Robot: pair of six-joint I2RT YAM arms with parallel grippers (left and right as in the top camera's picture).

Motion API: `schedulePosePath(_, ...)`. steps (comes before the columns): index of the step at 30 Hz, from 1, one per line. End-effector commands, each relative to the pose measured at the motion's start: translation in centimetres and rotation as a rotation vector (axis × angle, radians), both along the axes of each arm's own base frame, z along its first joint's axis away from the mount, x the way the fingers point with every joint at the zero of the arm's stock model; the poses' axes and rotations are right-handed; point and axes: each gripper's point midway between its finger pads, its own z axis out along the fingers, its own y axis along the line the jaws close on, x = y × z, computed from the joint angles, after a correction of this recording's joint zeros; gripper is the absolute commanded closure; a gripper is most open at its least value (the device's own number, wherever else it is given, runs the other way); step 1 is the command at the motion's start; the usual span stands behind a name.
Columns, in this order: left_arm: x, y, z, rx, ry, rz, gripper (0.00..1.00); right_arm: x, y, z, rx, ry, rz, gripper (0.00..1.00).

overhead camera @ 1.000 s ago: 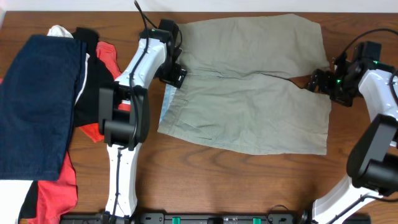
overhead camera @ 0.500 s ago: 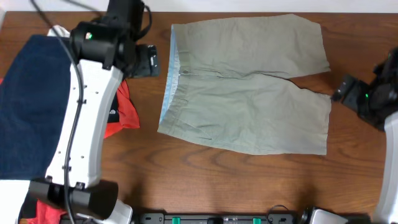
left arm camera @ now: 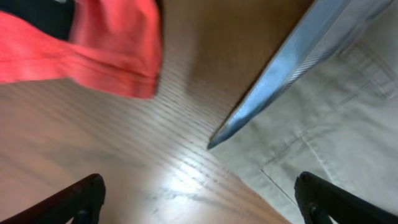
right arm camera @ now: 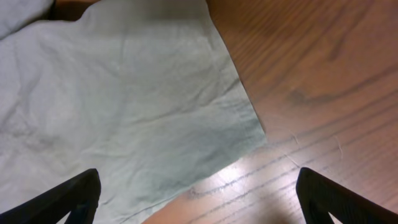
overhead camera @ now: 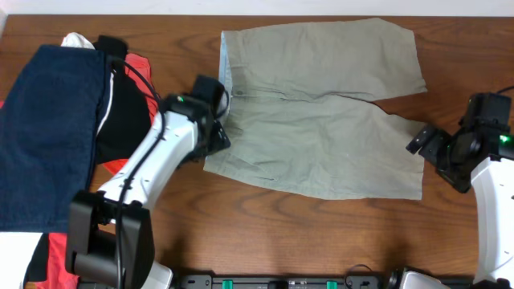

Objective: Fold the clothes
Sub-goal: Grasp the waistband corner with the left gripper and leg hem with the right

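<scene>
**Presently: shorts flat on desk, both sets of jaws wide, nothing held**

Nearest the front edge, bare wood of the desk (overhead camera: 281, 233) is seen btwn the L arm (overhead camera: 148, 172) and the R arm (overhead camera: 494, 193), both reaching away toward the cloth.

Next out, the L jaws are found at the near-left corner of the khaki shorts (overhead camera: 321, 120), by the waistband. In the L wrist view they are spread wide: one dark fingertip (left arm camera: 74, 199) is over bare desk (left arm camera: 124, 155), the other over the khaki cloth (left arm camera: 336, 124), w/ the waistband corner and its pale blue lining (left arm camera: 292, 62) lying btwn them. Nothing is gripped.

At about the same depth, the R jaws are placed just beside the hem of the near leg. They too are opened wide. In the R wrist view the hem corner of the shorts (right arm camera: 124, 106) is seen resting on the wood (right arm camera: 311, 93) btwn the fingertips (right arm camera: 68, 196), ungripped.

Further out, the shorts are laid flat across the centre and R part of the desk, waistband to the L, legs to the R, far leg close to the back edge.

Off to the L, a pile is seen apart from the shorts: a navy garment (overhead camera: 48, 136), a black one (overhead camera: 120, 112), red cloth (overhead camera: 140, 72) (left arm camera: 93, 43), and a bit of white (overhead camera: 76, 38) at the back.
</scene>
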Motion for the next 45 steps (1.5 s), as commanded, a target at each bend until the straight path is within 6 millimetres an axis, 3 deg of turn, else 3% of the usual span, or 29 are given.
schedulePosePath(1,-0.7,-0.2,-1.1,-0.034,-0.027,0.069,0.08,0.2,1.0,-0.7,0.017,-0.003,0.013,0.05)
schedulePosePath(4,-1.7,-0.5,-3.4,-0.077,-0.021,0.148,0.17,0.5,2.2,-1.4,0.016,-0.005,0.054,0.08)
schedulePosePath(8,-2.2,-0.6,-5.8,-0.113,-0.049,0.191,0.2,1.0,3.9,-2.5,0.009,-0.022,0.12,0.11)
schedulePosePath(13,-1.3,-1.0,-6.0,-0.138,-0.095,0.196,0.21,1.4,5.1,-3.2,0.006,-0.04,0.16,0.12)
schedulePosePath(21,-1.0,-1.5,-7.1,-0.158,-0.079,0.193,0.21,1.4,5.0,-3.3,-0.001,-0.035,0.162,0.13)
schedulePosePath(26,-1.1,-1.5,-7.2,-0.158,-0.077,0.193,0.38,1.4,5.0,-3.3,-0.004,-0.036,0.161,0.14)
schedulePosePath(31,-0.5,-1.7,-7.1,-0.166,-0.098,0.191,0.42,1.4,5.0,-3.3,-0.004,-0.037,0.161,0.15)
schedulePosePath(34,-0.4,-1.7,-7.2,-0.167,-0.1,0.187,0.54,1.4,5.0,-3.3,-0.004,-0.035,0.161,0.15)
schedulePosePath(36,-0.7,-1.6,-7.5,-0.161,-0.086,0.188,0.78,1.4,5.0,-3.3,-0.004,-0.035,0.161,0.16)
schedulePosePath(39,-0.8,-1.5,-7.5,-0.152,-0.08,0.182,0.93,1.2,5.0,-3.4,-0.002,-0.026,0.161,0.17)
schedulePosePath(45,-0.4,-1.1,-7.0,-0.145,-0.096,0.108,0.94,0.0,5.1,-3.7,0.006,0.021,0.16,0.18)
